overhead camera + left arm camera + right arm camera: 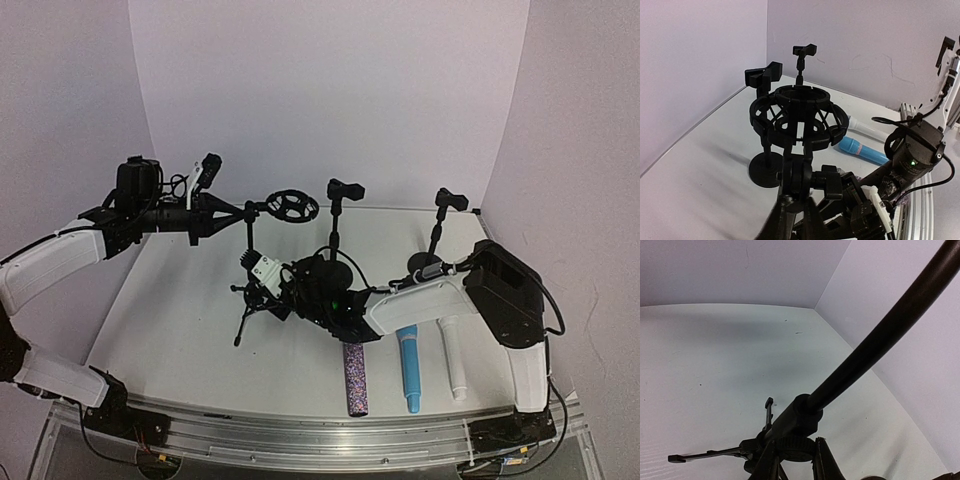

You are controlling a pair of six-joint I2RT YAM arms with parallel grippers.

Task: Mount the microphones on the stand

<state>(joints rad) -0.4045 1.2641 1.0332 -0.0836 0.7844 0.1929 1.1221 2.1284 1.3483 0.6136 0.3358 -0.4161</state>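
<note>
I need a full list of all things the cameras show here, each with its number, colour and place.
purple microphone, blue microphone, white microphone: 3, side by side, near right.
tripod stand: 1, black, centre left, ring mount on top.
clip stands: 2, black, back centre and back right.
table: 1, white.
walls: pale, around the table.
left gripper: black, at the stand's top, shut on it.
right gripper: black, low at the stand's hub, shut on it.

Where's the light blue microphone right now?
The light blue microphone lies on the table, right of centre in the top view, between the glittery purple microphone and the white microphone.
</note>
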